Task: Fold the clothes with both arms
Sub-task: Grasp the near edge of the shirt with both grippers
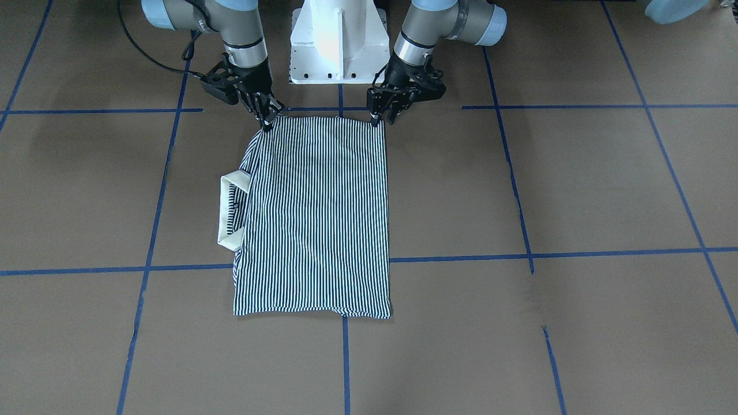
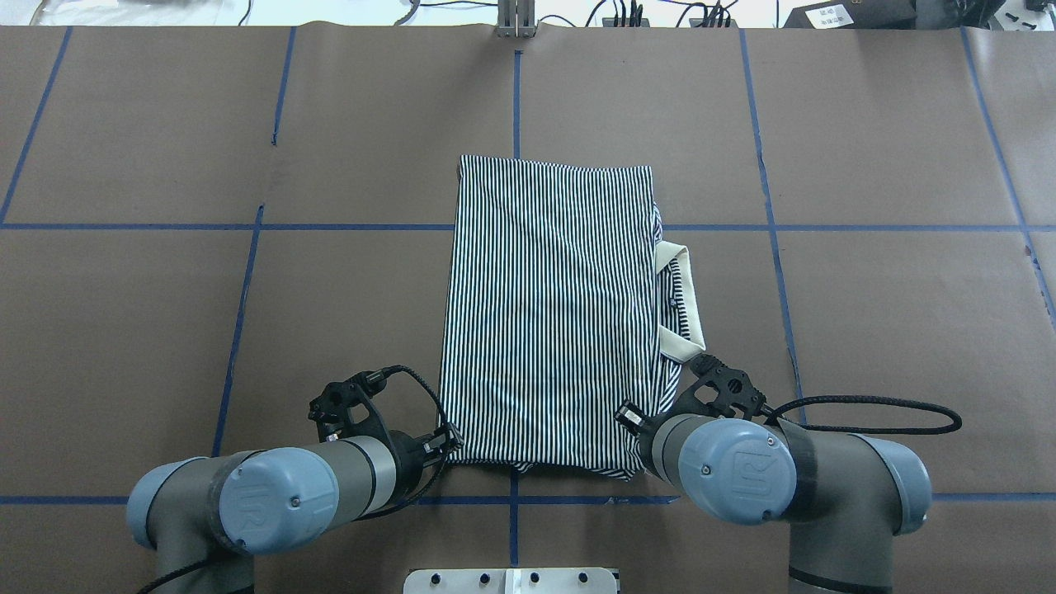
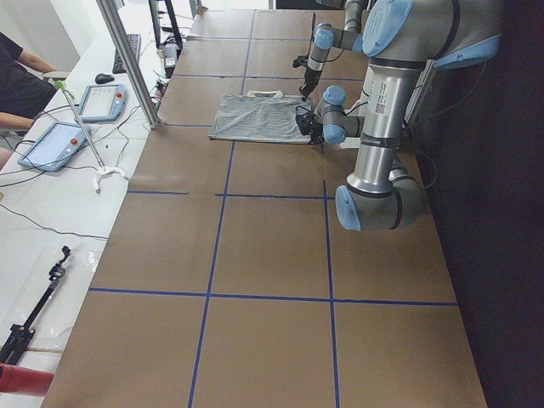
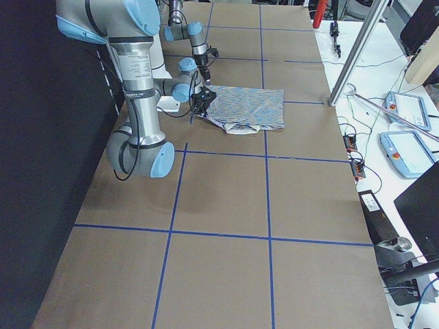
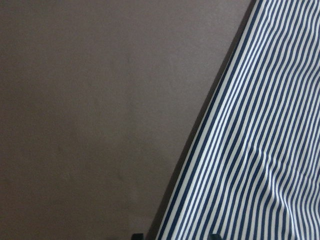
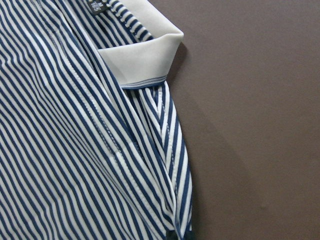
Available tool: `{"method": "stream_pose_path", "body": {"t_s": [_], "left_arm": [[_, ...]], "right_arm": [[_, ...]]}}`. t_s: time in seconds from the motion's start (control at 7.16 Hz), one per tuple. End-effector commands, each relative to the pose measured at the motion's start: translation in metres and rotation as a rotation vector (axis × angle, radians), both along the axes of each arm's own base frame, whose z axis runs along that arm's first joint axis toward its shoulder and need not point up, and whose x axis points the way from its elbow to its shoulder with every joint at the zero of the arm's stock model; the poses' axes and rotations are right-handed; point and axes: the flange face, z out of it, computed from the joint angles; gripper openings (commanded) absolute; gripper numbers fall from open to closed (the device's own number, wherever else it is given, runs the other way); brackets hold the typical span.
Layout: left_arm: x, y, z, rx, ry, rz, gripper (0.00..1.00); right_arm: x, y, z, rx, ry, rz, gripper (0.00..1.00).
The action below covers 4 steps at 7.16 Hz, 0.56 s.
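Observation:
The striped polo shirt [image 1: 317,213] lies folded flat on the brown table, its cream collar [image 2: 685,305] poking out on my right side. Both grippers are low at the shirt's near edge, one at each corner. My left gripper [image 1: 381,118] is open: in the left wrist view its fingertips [image 5: 137,235] stand apart with the shirt's edge [image 5: 260,150] between them. My right gripper [image 1: 268,121] looks shut on the corner below the collar [image 6: 140,60], with a dark tip showing at the hem in the right wrist view.
Blue tape lines [image 1: 519,256] divide the brown table. The white pedestal base [image 1: 339,40] stands between the arms. A black cable [image 2: 866,412] loops off the right wrist. A metal post [image 3: 127,59], tablets [image 3: 102,100] and a person's arm [image 3: 21,76] are across the table.

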Motion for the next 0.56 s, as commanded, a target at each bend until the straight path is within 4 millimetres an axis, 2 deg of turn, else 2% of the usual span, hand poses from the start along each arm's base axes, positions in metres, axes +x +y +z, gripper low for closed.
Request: {"method": "stream_pose_path", "body": {"t_s": [0.0,0.28,0.42], "left_arm": [[0.0030,0.0017,0.0015,-0.001,-0.004,0.004,0.49],[0.0037,0.0007,0.0020,-0.001,-0.006,0.002,0.33],[0.0049,0.0005,0.0040,-0.002,-0.010,0.002,0.20]], "right_arm": [[-0.0005,0.0001,0.0025,-0.001,0.005,-0.002,0.00],[-0.0004,-0.0007,0.0017,-0.001,0.004,0.000,0.00],[-0.0004,-0.0007,0.0017,0.000,0.004,-0.002,0.00]]}}
